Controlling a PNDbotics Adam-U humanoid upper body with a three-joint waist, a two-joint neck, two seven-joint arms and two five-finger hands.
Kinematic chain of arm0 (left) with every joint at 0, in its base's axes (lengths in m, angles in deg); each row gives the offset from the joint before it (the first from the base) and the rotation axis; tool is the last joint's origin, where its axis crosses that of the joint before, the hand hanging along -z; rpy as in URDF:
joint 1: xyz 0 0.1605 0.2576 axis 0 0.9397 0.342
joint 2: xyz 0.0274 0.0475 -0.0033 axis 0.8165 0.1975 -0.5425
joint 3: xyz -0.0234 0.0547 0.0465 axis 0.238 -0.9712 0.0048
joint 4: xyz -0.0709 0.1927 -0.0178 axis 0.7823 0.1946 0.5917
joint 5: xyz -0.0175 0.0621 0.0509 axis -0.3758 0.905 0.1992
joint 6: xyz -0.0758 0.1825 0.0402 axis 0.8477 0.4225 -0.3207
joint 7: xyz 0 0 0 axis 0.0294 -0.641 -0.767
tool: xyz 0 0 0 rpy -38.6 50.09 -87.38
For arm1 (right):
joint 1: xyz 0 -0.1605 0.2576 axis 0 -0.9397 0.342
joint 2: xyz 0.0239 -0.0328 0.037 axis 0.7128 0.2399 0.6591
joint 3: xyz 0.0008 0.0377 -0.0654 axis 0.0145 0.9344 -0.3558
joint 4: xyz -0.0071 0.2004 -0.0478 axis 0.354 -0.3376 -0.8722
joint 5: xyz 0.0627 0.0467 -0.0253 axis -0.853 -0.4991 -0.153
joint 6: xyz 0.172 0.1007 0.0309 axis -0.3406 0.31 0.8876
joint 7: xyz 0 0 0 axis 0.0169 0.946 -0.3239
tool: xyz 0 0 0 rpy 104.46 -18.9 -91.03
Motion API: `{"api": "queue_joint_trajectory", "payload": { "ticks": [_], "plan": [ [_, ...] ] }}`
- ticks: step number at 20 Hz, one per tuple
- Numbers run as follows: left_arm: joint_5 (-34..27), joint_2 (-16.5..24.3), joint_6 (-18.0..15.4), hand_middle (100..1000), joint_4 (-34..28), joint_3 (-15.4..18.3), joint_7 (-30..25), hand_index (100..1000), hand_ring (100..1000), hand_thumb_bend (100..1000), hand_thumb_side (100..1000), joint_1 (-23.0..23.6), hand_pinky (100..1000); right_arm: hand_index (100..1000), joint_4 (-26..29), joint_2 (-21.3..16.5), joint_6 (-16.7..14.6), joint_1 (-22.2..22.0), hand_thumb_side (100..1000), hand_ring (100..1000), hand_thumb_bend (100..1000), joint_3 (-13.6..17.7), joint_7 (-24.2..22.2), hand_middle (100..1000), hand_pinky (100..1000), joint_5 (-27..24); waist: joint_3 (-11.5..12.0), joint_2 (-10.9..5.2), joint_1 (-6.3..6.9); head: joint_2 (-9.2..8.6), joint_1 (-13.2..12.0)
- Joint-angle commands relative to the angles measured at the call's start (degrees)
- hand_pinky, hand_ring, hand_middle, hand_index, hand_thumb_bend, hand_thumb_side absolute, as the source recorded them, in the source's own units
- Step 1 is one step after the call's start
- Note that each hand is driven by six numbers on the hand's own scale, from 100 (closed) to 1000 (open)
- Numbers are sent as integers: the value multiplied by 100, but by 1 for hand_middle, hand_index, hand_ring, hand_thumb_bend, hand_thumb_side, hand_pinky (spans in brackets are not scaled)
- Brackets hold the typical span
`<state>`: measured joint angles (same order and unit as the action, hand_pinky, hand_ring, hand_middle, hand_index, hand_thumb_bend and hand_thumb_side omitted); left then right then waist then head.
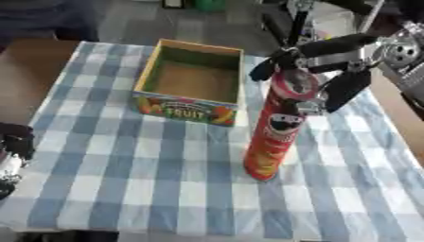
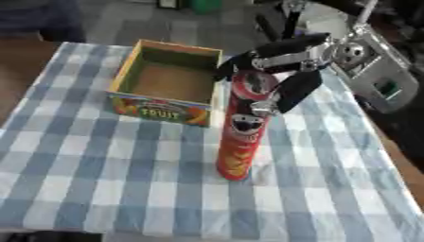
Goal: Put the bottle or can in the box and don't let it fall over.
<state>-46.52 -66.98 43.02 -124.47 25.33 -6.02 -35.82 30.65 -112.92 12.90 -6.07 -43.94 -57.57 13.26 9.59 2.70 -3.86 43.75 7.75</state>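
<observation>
A tall red crisp can (image 1: 278,137) stands upright on the blue-and-white checked cloth, just right of an open cardboard box (image 1: 186,108) printed with "FRUIT". The box's inside looks empty. My right hand (image 1: 335,47) comes in from the upper right and closes round the can's top: the fingers (image 1: 286,59) reach across the far side of the lid and the thumb (image 1: 344,90) lies down its right side. The can's base (image 1: 263,172) is on the cloth. Part of my left hand (image 1: 13,151) shows at the lower left edge, away from both things.
The checked cloth (image 1: 124,179) covers most of the table; bare wood (image 1: 25,80) shows on the left and along the right edge. My right forearm (image 2: 373,71) fills the upper right. Floor and dark legs of equipment lie beyond the far edge.
</observation>
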Motion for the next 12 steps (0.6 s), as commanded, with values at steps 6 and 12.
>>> {"api": "queue_joint_trajectory", "payload": {
  "ticks": [6,12],
  "plan": [
    [-26,38,-3,577,-57,29,-42,699,548,174,485,-46,609,1000,-79,-132,-50,50,711,989,129,117,-19,1000,918,504,-2,-78,9,24,1],
    [-29,37,-4,577,-58,31,-50,699,549,172,486,-43,609,998,-191,-116,-42,20,728,830,100,87,-19,956,723,645,2,-79,8,26,1]
  ]
}}
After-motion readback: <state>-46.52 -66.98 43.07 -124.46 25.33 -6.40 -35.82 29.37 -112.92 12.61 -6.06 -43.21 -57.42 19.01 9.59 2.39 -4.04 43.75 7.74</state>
